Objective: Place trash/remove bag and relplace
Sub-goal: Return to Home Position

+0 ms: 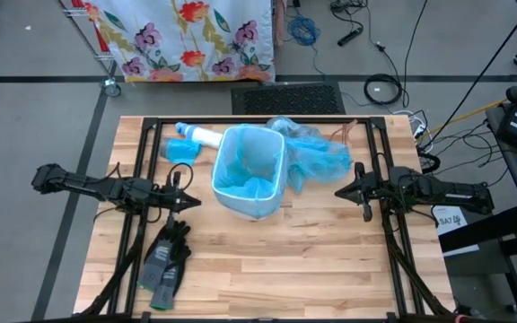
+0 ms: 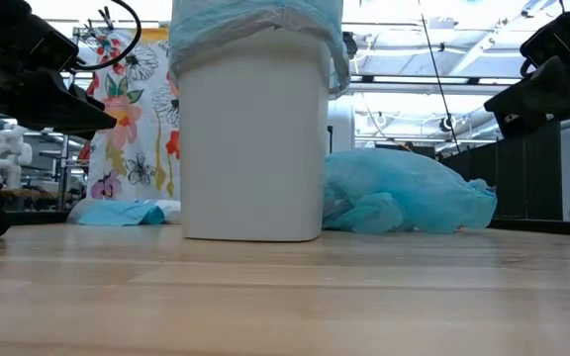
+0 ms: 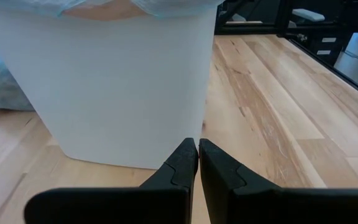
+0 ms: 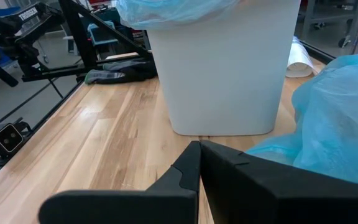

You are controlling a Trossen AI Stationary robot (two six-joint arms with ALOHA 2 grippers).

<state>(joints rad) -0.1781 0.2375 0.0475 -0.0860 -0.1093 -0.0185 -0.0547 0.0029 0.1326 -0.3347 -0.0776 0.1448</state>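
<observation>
A white bin [image 1: 248,175] stands on its base mid-table, with a blue bag [image 1: 240,184] lining it and folded over the rim. A second, bulging blue bag [image 1: 319,154] lies on the table against the bin's far right side, also seen in the low view [image 2: 404,193]. No loose trash shows. My left gripper [image 3: 197,146] hovers shut just left of the bin, pointing at its wall. My right gripper [image 4: 199,148] hovers shut to the bin's right, beside the bulging bag [image 4: 340,112].
Dark grey gloves [image 1: 164,258] lie near the front left. A white roll and a flat blue piece [image 1: 179,149] lie at the far left. Black frame rails [image 1: 142,152] border both sides. Bare wood [image 1: 285,269] stretches in front of the bin.
</observation>
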